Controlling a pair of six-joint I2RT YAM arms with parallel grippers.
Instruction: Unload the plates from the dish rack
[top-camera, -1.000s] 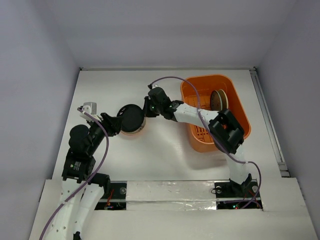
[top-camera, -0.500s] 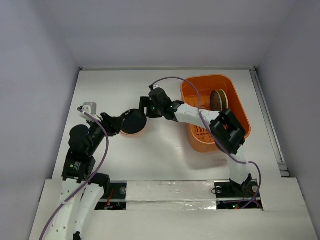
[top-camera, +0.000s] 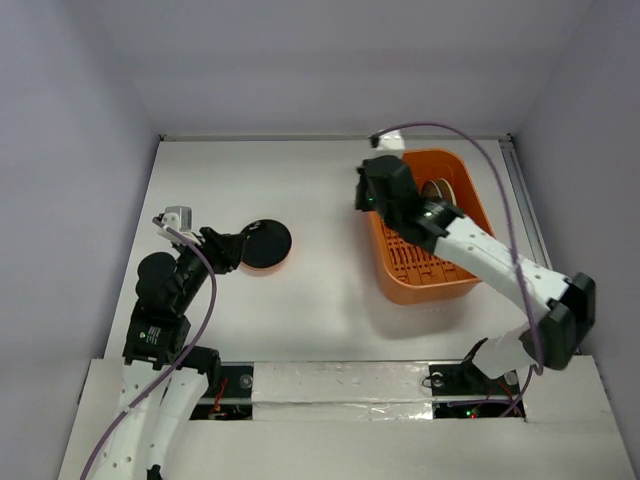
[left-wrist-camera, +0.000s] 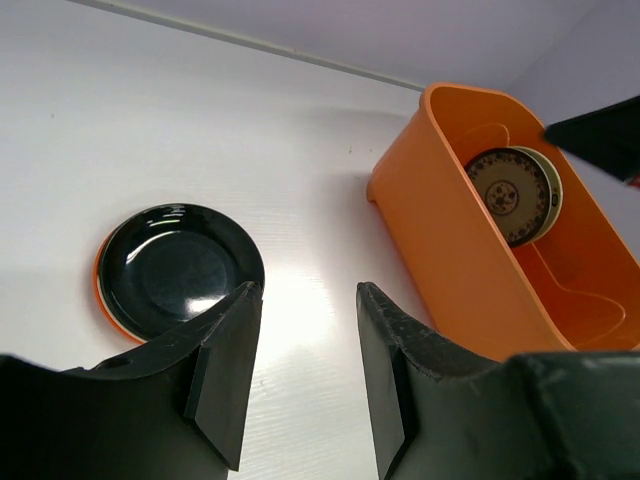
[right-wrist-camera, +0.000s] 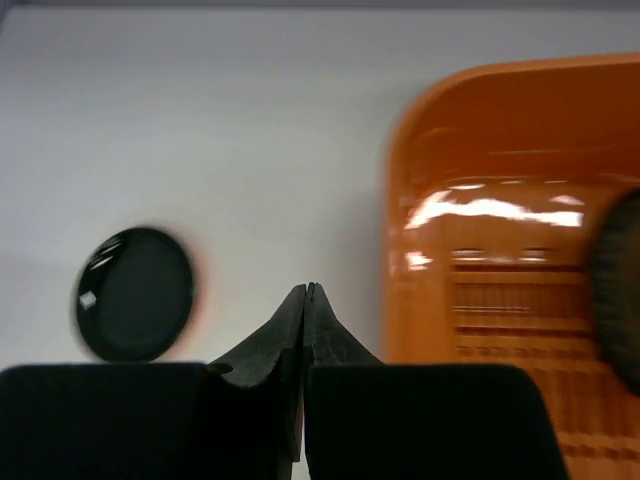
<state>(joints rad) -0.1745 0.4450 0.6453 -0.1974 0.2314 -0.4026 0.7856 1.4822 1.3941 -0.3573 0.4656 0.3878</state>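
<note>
A dark glossy plate (top-camera: 267, 243) lies on a red-orange plate (left-wrist-camera: 103, 305) on the table, left of centre; it also shows in the left wrist view (left-wrist-camera: 180, 268) and the right wrist view (right-wrist-camera: 135, 293). The orange dish rack (top-camera: 432, 285) stands at the right, also in the left wrist view (left-wrist-camera: 450, 250) and the right wrist view (right-wrist-camera: 470, 180). Two plates stand on edge in it: a dark patterned one (left-wrist-camera: 508, 195) and a cream one (left-wrist-camera: 551, 190) behind. My left gripper (top-camera: 225, 250) is open and empty beside the stack, as the left wrist view (left-wrist-camera: 307, 292) shows. My right gripper (top-camera: 368, 198) is shut and empty over the rack's left wall, as the right wrist view (right-wrist-camera: 305, 290) shows.
The white table (top-camera: 300, 320) has a raised rail along its right edge (top-camera: 535, 240). Grey walls close in at the back and sides. The right arm's purple cable (top-camera: 470, 140) arches over the rack.
My right gripper has let go of the dark plate on the red-orange one and swung right to the rack's left wall. The left arm has barely moved.
</note>
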